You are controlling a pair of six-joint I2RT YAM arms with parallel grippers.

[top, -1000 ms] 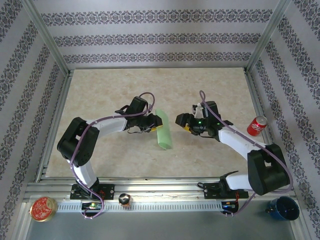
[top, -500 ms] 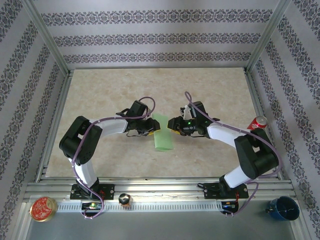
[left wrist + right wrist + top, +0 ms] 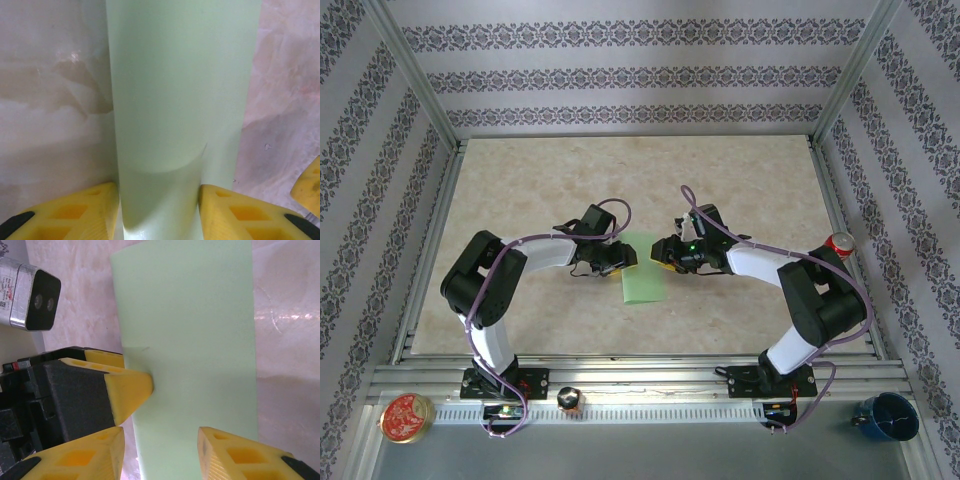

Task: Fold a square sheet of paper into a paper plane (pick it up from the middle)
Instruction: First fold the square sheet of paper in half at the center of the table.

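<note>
Marbled beige tabletop (image 3: 520,190) is seen enclosed by patterned walls (image 3: 620,75). Near its centre lies a folded pale-green sheet of paper (image 3: 642,282), flanked by both tools. The left gripper (image 3: 618,258) is set at its left edge and the right gripper (image 3: 666,253) at its right. In each wrist view the sheet is framed between parted yellow fingers (image 3: 75,210). Whether it is pinched cannot be told.
</note>
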